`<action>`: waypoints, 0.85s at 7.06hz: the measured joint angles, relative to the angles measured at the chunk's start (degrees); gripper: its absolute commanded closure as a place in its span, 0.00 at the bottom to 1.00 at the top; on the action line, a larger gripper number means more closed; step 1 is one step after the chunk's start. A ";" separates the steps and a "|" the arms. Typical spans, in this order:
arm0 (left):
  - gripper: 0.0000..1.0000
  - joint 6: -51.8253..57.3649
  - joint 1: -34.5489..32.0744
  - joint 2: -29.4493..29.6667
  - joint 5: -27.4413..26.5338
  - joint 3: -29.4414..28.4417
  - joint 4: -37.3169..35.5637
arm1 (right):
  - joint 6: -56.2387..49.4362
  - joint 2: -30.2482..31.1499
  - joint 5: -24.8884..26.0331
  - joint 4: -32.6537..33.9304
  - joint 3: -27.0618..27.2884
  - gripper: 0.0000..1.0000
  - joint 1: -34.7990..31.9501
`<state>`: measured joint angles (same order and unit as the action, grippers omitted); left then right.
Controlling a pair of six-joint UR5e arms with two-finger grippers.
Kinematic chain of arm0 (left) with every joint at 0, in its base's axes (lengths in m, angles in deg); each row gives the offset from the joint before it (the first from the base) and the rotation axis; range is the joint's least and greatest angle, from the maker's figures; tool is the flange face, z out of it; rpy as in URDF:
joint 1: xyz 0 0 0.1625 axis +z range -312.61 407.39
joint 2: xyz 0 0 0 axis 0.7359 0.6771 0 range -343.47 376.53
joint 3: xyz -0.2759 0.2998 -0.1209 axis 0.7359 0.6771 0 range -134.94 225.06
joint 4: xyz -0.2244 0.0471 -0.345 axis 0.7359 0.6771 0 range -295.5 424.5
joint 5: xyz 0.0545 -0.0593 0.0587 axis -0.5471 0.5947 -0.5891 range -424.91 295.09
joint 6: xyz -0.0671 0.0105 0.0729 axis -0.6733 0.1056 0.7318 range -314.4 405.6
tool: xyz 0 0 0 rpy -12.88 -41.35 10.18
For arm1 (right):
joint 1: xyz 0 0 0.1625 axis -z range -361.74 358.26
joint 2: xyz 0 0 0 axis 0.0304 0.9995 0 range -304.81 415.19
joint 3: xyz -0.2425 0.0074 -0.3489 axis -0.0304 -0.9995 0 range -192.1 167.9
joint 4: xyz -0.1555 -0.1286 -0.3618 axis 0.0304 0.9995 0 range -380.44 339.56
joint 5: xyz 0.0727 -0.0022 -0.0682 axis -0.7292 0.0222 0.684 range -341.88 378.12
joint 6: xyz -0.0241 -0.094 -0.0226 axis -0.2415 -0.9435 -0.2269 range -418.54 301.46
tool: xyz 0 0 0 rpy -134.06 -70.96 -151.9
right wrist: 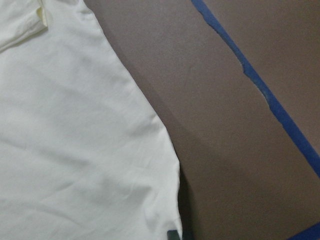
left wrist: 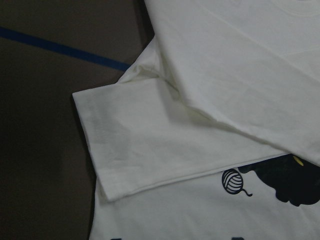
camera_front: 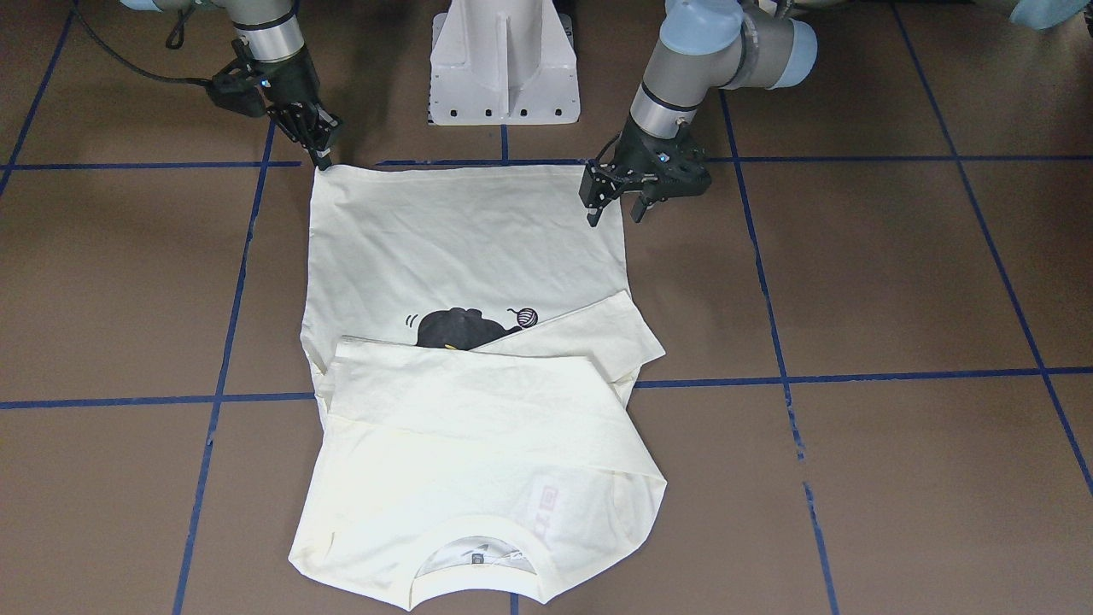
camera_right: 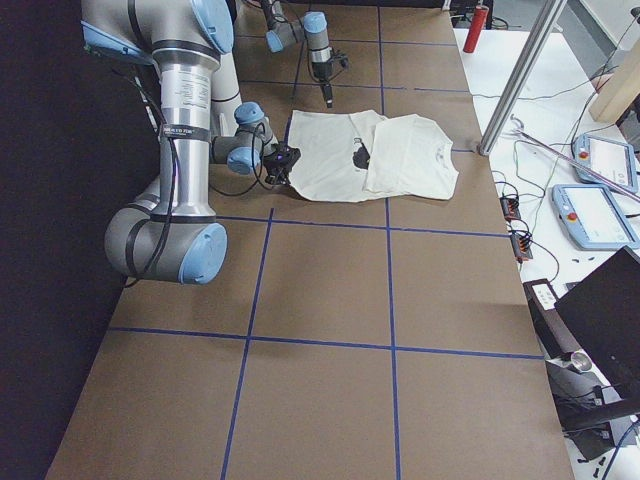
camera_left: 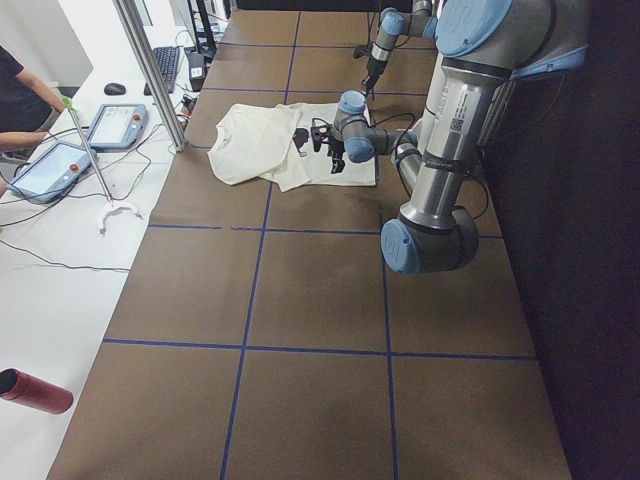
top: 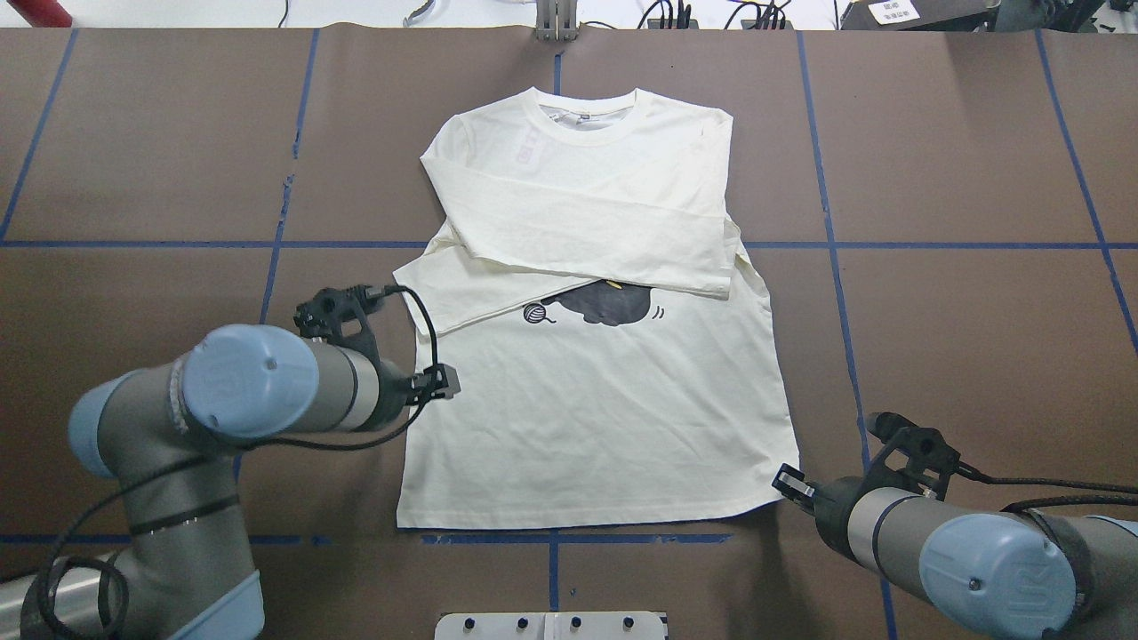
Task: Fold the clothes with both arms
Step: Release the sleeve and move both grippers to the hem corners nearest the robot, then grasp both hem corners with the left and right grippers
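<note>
T-shirt [camera_front: 461,231] lay flat, print up, on the table [camera_front: 897,282] directly out from the pedestal base [camera_front: 504,68]. Hem was nearest the base, collar [camera_front: 474,534] farthest. Both sleeves [camera_front: 478,384] were crossed over the chest, half covering the cat print [camera_front: 465,327]; yarn ball [camera_front: 524,318] was exposed.

Right gripper [camera_front: 323,158]: tips touching the hem corner on the base's right side. Its fingers were nearly closed, most likely with cloth between them.

Left gripper [camera_front: 615,212]: fingers spread wide, nothing held. It hung at the shirt's side edge on the base's left, slightly farther from the base than the hem corner.

Step judged: take both hem corners for the fold toward the collar.
- Left gripper should probably come back toward the base to its corner.
- Each pinch should catch both layers.
- Corners should rise level, and the hem stay lightly taut.
- Carry away from the base should be high enough to clear the crossed sleeves.

Materials:
- Cloth: matte cream knit, limp, with fine shallow creases over the lower body.
- Cuff [left wrist: 95,145]: stitched band, square-ended.
- Collar: ribbed arc.
- Table cover: dull brown, faintly grainy.
- Blue tape lines [camera_front: 854,374]: ragged in places.
</note>
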<state>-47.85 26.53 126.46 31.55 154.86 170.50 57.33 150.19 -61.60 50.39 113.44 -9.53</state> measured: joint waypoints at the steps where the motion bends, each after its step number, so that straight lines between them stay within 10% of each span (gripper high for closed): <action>1: 0.30 -4.40 4.16 -0.81 -1.78 0.59 -1.98 | -0.12 0.00 0.02 -0.02 0.03 1.00 -0.03; 6: 0.37 -13.18 13.27 -1.41 -4.76 3.35 -12.17 | -0.32 0.06 0.00 0.02 -0.02 1.00 0.09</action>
<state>-61.03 39.80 125.05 26.79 158.21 158.33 57.01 150.26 -61.60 50.40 113.42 -9.44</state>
